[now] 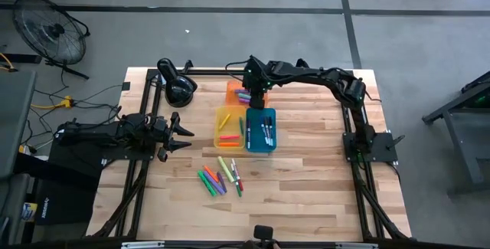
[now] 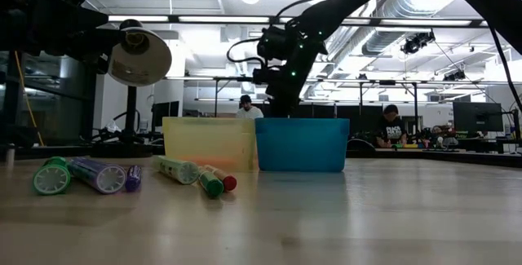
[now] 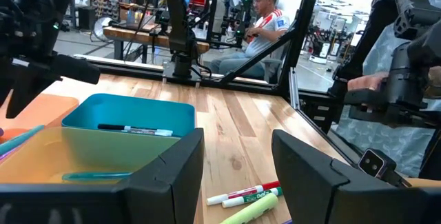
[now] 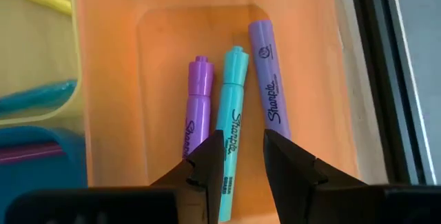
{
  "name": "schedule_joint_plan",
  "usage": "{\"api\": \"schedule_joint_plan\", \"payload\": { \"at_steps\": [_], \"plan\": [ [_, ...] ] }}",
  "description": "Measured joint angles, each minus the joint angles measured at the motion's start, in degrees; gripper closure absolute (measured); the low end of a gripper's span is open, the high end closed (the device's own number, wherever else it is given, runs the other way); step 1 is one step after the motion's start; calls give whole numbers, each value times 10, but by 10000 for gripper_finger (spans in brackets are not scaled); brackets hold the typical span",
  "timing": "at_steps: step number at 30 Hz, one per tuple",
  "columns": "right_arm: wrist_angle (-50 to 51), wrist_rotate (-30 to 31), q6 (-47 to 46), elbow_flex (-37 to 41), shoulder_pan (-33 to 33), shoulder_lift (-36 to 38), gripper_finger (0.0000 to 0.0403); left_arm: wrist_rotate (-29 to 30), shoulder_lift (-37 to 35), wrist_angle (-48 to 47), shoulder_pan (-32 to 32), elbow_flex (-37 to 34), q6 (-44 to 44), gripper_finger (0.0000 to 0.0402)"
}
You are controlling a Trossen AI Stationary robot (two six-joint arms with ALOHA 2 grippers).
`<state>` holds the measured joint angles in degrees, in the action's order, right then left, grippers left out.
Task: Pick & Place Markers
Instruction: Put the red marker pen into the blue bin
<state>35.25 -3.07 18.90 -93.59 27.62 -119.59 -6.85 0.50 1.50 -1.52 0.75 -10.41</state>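
The right gripper hangs over the orange translucent plastic tray, which sits near the far edge of the pale wooden worktop, and points straight down into it. Its fingers stand a little apart with nothing clamped between them. Directly below the gap lies a teal capped highlighter, flat on the tray floor; the finger on one side overlaps its lower barrel, though I cannot tell whether it touches. A purple capped highlighter lies just beside the teal one, and a lavender capped highlighter lies on its other side, all three roughly parallel. To me this looks like a drop-off: the teal pen rests in the tray, and the fingers are parted just wide enough to have let it go.

The trays seem to sort by kind. A blue translucent plastic tray holds thin dark-barrelled pens, and a yellow translucent plastic tray touching it holds a few highlighters.

The rest of the markers, a loose cluster of green, purple, orange, yellow and red, lie towards the near edge, well apart from the right gripper.

The left gripper waits by the left edge, fingers spread wide and empty.
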Motion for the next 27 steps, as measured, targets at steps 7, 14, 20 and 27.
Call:
{"api": "schedule_joint_plan", "payload": {
  "at_steps": [7, 14, 20, 27],
  "plan": [
    [43, 57, -38, -41, -27, 2, 312, 0, 0, 0, 0, 0, 0, 232],
    [50, 94, -229, -86, -67, 4, 312, 0, 0, 0, 0, 0, 0, 232],
    [55, -3, -365, -91, -99, 4, 312, 0, 0, 0, 0, 0, 0, 232],
    [59, -116, -428, -91, -146, 4, 311, 0, 0, 0, 0, 0, 0, 232]
  ]
}}
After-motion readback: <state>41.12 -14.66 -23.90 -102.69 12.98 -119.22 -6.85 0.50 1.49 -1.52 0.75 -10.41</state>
